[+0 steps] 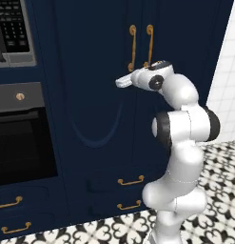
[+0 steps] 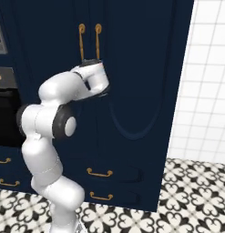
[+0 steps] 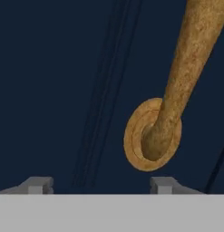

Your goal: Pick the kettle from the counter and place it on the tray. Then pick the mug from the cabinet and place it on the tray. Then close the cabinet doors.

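Navy cabinet doors [image 1: 104, 86] shut, arched relief panels, long mottled gold handle [image 3: 186, 68] ending in a round disc mount, gripper [image 3: 99, 185] jaws apart just before it, gripping nothing

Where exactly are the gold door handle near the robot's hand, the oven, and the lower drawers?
gold door handle [image 3: 195, 54], hand view, on its long shaft above the round mounting disc.
oven [image 1: 24, 143], left base view, on its dark glass door.
lower drawers [image 2: 100, 173], right base view, on the upper drawer's gold pull.

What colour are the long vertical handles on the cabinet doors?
Gold, the handles on navy cabinet doors; best in the hand view.
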